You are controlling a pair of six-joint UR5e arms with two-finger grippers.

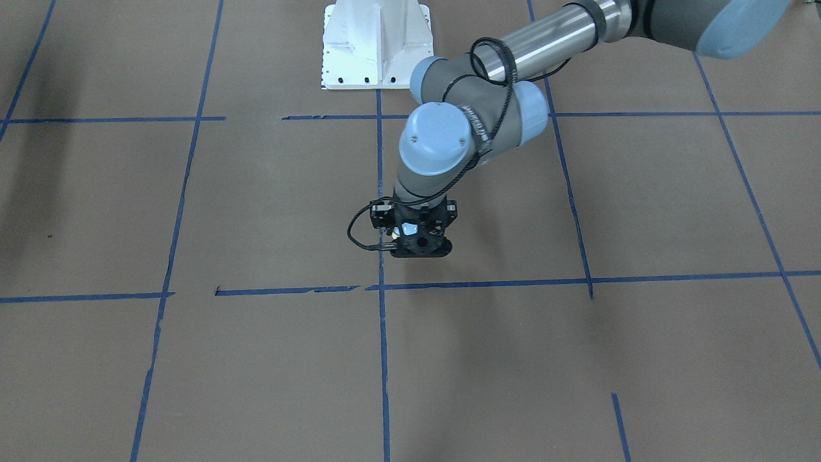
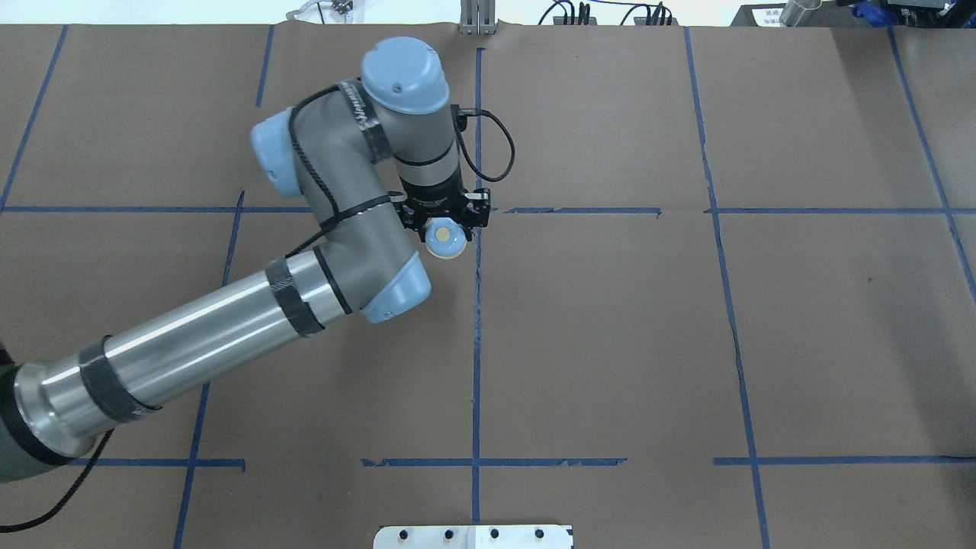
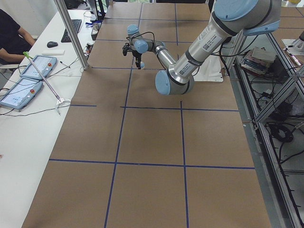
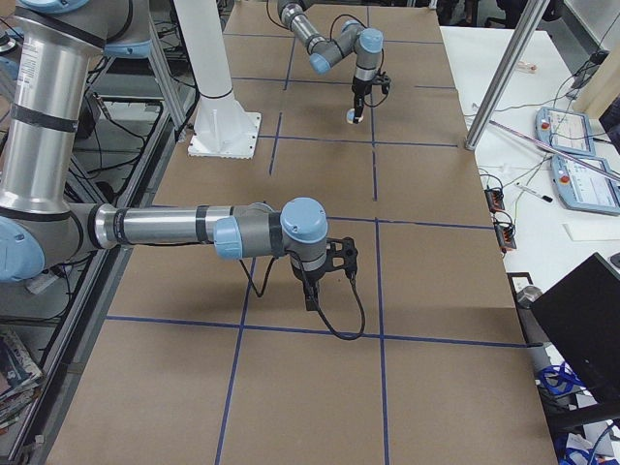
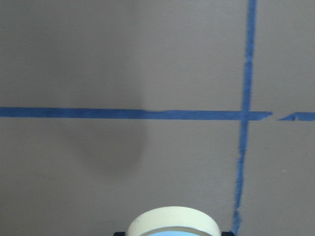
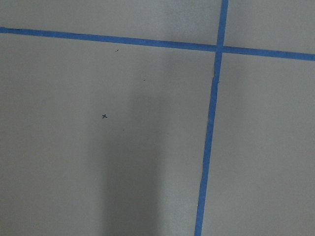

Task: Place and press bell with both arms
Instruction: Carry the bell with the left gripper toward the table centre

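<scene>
My left gripper [image 2: 445,229] is shut on the bell [image 2: 446,239], which shows as a light-blue disc with a cream edge just left of the table's middle blue tape line. In the front view the bell's light blue [image 1: 408,226] shows through the black gripper [image 1: 420,247]. The left wrist view shows only the bell's cream rim [image 5: 173,221] and some of its light blue at the bottom edge, with its shadow on the paper ahead. The bell appears held slightly above the table. My right gripper [image 4: 308,295] shows only in the exterior right view, pointing down over the table; I cannot tell whether it is open.
The table [image 2: 610,343] is covered in brown paper with a grid of blue tape lines. The white pedestal base [image 1: 377,45] stands at the robot's side. Tablets [image 3: 28,76] and an operator are beyond the far edge.
</scene>
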